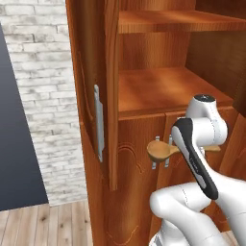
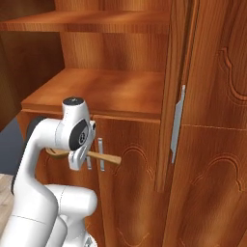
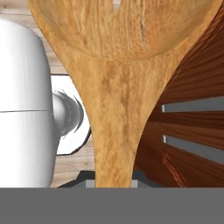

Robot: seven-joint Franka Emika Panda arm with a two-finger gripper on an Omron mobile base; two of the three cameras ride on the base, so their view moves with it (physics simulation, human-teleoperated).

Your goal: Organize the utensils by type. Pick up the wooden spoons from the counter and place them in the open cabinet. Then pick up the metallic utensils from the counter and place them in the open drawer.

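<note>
No text, label, brand, number or sign can be read anywhere in these views.

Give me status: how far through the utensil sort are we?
Early. The visible shelves of the open cabinet hold nothing yet, so no wooden spoon looks placed. In hand: the gripper has its jaws shut on a wooden spoon, held level in front of the lower doors, below the shelf. Left: shelve it, then the remaining utensils; counter and drawer aren't in view.
</note>
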